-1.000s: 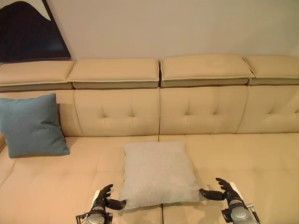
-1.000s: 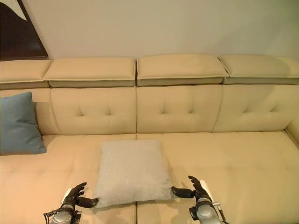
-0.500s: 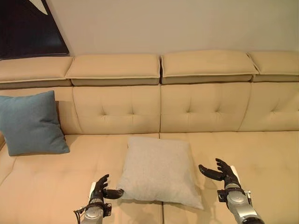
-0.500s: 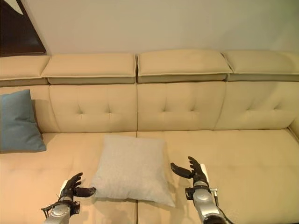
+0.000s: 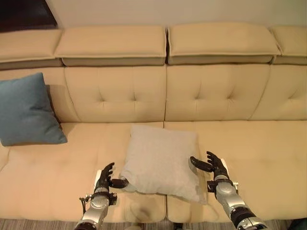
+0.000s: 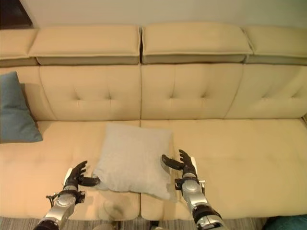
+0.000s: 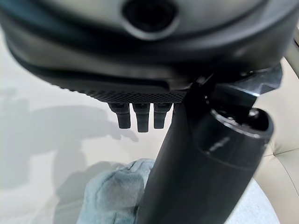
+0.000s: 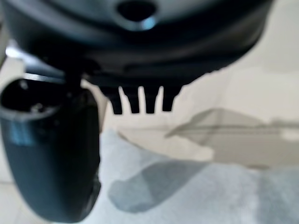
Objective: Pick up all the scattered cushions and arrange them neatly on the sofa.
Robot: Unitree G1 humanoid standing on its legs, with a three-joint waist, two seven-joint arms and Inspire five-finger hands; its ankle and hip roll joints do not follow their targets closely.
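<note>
Cushions of two colours sit on the beige sofa: a light grey cushion lies on the seat over the seam between two seat sections, and a blue cushion stands propped against the backrest at the robot's far left, well apart from the grey one. The grey cushion lies at a slight skew, its near right corner reaching toward the front edge of the seat and its far edge close to the foot of the tufted backrest. The left hand is at the cushion's near left corner, its fingers straight and spread upward, apart, while its thumb reaches in to touch the corner; the left wrist view shows that bunched corner of grey fabric just beside the thumb, with nothing clamped. The right hand hovers at the cushion's right edge, its fingers straight and apart, its thumb pointing in over the fabric; whether the thumb touches the cushion cannot be told. The right wrist view shows grey fabric below the hand. A strip of striped floor shows along the sofa's front edge.
</note>
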